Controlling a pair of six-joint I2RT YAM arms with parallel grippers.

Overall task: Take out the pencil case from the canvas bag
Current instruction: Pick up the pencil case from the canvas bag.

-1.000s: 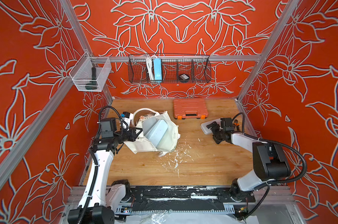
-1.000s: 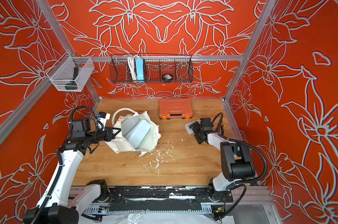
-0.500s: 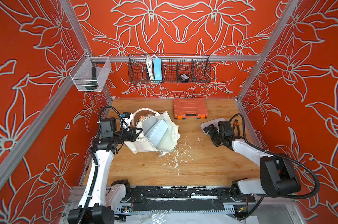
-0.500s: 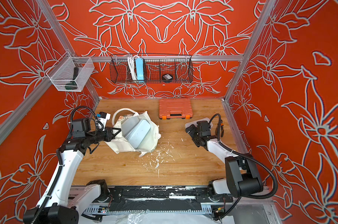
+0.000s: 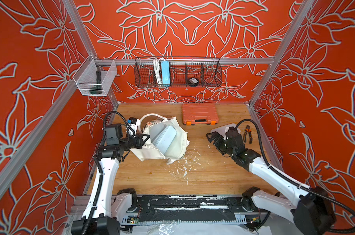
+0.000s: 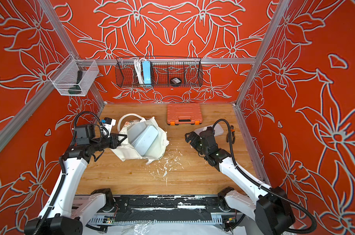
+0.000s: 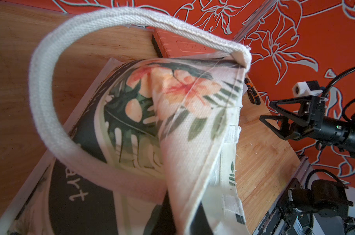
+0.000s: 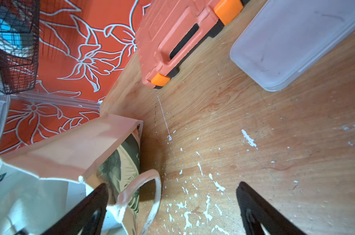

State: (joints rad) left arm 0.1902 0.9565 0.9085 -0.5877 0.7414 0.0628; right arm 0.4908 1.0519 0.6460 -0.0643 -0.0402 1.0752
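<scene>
View from above a wooden bench (image 5: 172, 179), with the far wall at twelve o'clock. At nine o'clock the left end effector (image 5: 145, 139) is clamped tight on the rim of a cream-white canvas bag with a tropical flower print (image 5: 177, 150), apparently to prop its mouth open. The bag slumps at ten o'clock. A pale blue-grey rectangular pencil case (image 5: 165, 139) lies inside it, showing through the opening, not yet taken out. At twelve o'clock sits a closed orange plastic tool case (image 5: 200, 114). At three o'clock the right end effector (image 5: 211, 140) hangs empty, its jaws spread wide and pointing toward the bag, likely poised to reach in. Just beyond it lie a translucent plastic box (image 5: 219, 128) and orange-handled pliers (image 5: 247, 135).
</scene>
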